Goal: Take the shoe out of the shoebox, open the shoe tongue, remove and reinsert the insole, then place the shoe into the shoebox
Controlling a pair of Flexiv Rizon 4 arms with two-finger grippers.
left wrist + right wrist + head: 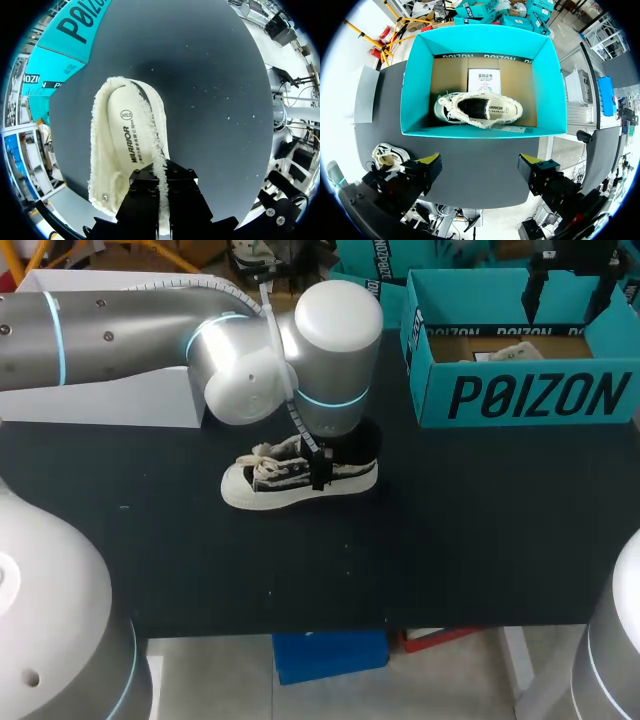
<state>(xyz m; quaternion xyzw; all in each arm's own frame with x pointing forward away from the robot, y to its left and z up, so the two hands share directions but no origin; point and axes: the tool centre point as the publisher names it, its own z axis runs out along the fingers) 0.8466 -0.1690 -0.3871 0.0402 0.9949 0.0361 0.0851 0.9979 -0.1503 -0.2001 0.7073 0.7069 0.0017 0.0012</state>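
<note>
Risks tipping or dropping the shoe (300,480) through so thin a hold, with the left gripper (162,182) clamped on only the frayed collar edge. Sits upright on the table (450,540) near the shoebox (520,395), cream with dark stripes, laces (262,455) loose, pale insole (127,145) flat inside. Leaves the right gripper (482,162) spread empty above the shoebox.

The left arm (120,335) is made of smooth silver-grey tubes and rounded white caps, with thin pale-blue rings at the joints and a ribbed white cable (272,328) running down toward the jaws. Behind the jaws, the left gripper (164,172) is a matte black block studded with small socket screws. The right gripper (480,161) has black, angular fingers with yellow tips.
</note>
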